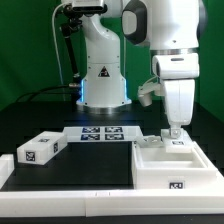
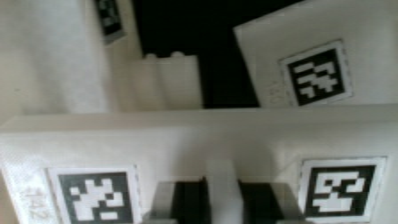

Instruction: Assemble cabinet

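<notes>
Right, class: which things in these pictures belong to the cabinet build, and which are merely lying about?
Part of the job: cabinet body; small tagged white block.
Just there: marker board; black tabletop.

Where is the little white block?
The little white block lies at the exterior view's left, beside the marker board, apart from the cabinet body.
</notes>
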{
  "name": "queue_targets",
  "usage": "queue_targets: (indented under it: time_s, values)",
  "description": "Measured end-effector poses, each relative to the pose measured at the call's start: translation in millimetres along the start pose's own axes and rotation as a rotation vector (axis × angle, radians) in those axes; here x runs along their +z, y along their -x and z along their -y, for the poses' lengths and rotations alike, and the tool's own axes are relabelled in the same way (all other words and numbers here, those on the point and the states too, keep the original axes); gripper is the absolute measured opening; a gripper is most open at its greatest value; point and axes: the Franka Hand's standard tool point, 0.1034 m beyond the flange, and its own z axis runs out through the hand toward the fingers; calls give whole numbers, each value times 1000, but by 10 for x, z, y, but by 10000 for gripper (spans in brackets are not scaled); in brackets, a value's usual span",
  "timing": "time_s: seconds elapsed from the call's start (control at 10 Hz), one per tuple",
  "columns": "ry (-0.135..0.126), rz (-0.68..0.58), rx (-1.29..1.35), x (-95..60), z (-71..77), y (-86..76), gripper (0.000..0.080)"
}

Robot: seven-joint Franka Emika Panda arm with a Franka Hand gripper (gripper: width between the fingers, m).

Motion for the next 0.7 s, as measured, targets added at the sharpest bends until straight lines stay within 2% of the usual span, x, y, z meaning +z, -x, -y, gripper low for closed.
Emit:
queue_targets:
  time_s: [0.3,0.5,0.7]
  values:
    - [-11,7,9,-4,-180,-3,68]
    - [-1,5,25,-5,-383,0,68]
    - [3,3,31,1,-504,8,68]
